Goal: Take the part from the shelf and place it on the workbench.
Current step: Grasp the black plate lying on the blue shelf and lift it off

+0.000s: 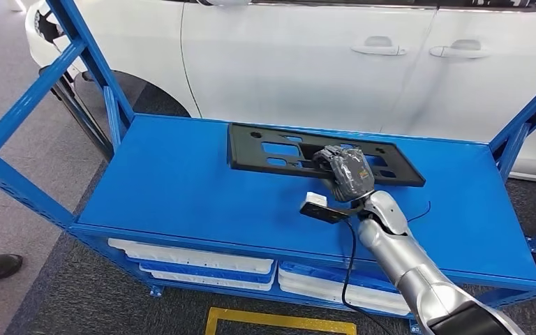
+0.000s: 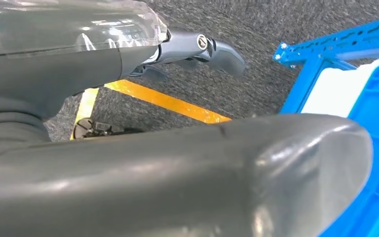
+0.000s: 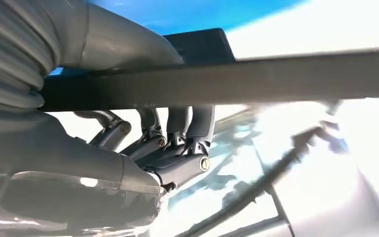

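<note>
The black plastic mounting plate (image 1: 321, 155), a long flat part with rectangular cut-outs, is held tilted in the right robot hand above the top deck of the blue steel shelf (image 1: 181, 181), towards the far edge and right of centre. A white car (image 1: 307, 63) stands just behind the shelf.

Step in hand: lifting the part off the shelf. The right robot hand (image 1: 345, 171) is over the near edge of the plate, right of its middle. In the right wrist view the dark fingers (image 3: 177, 123) are curled up against one face of the plate's edge (image 3: 276, 74) and the thick grey thumb (image 3: 118, 44) lies across the other face, so the right robot hand pinches the plate. The plate is already clear of the deck.

The left robot hand (image 2: 197, 47) hangs over the carpet near a yellow floor line (image 2: 168, 101), holding nothing; its fingers are spread.

Next move, as judged: confirm a firm pinch, then bring the plate level. The grip is off-centre, so the long left end is likely to droop or swing. Clear the blue uprights before turning away. The bench is not visible.
</note>
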